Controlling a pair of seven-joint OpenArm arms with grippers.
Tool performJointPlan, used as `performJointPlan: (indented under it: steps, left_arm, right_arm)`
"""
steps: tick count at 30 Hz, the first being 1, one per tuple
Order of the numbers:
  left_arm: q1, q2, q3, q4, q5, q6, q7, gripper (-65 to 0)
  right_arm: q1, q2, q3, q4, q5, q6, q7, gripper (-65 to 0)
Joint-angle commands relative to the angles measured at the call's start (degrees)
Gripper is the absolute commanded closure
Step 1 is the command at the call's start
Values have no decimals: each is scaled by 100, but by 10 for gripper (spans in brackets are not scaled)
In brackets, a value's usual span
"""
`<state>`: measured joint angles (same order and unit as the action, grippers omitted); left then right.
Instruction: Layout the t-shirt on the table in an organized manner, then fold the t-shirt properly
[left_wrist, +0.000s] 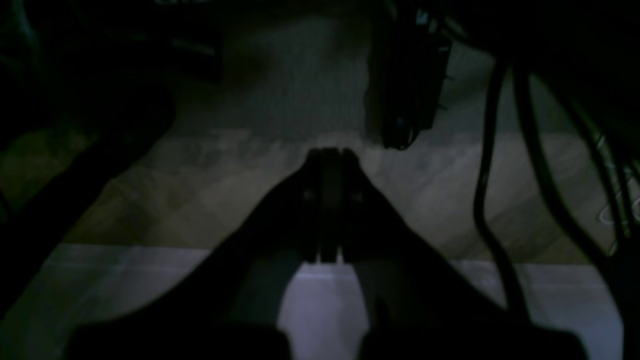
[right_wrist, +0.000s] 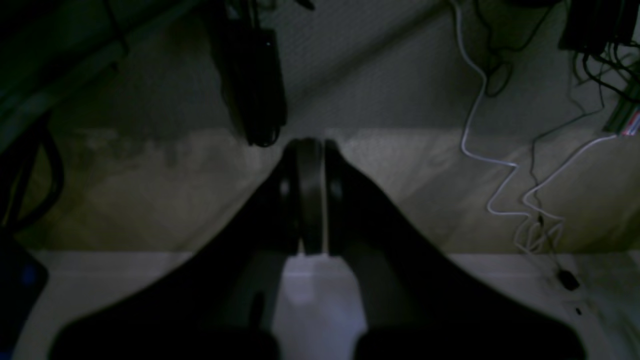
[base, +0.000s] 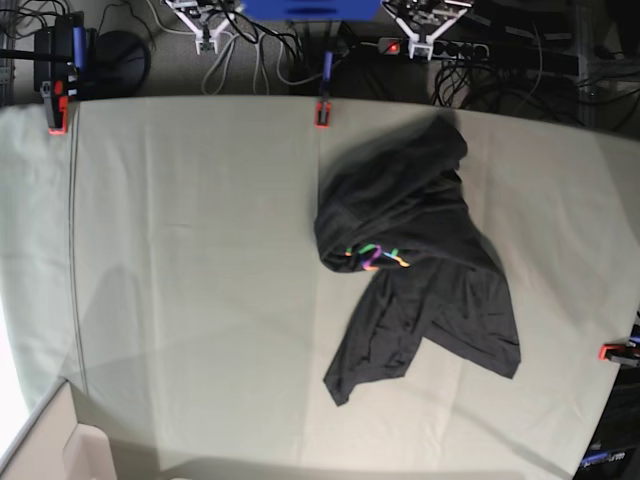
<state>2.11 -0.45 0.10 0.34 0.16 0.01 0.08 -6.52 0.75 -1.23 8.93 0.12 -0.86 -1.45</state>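
While nothing is yet laid out, the left gripper sits with jaws pressed together, empty, and the right gripper reads the same: closed on nothing, over dim floor and cables. Both grippers show at the top edge of the base view. Further out, the table carries the t-shirt right of centre, crumpled in a heap, a sliver of rainbow print peeking from a fold, one dark flap trailing toward the near edge. Judged: task at its start; spreading flat and all folds remain.
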Motion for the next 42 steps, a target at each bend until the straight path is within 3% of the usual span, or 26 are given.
performJointPlan:
  steps: [1, 13, 42]
  left_arm:
    - [22, -4, 3, -3, -12, 21, -3, -1]
    - [154, 40, 3, 586, -12, 21, 41, -1]
    - [251, -4, 12, 603, -12, 21, -3, -1]
  right_arm:
    - [-20, -27, -30, 8, 36, 91, -88, 0]
    - [6, -1, -57, 8, 36, 91, -149, 0]
    - [-3, 8, -83, 17, 36, 91, -105, 0]
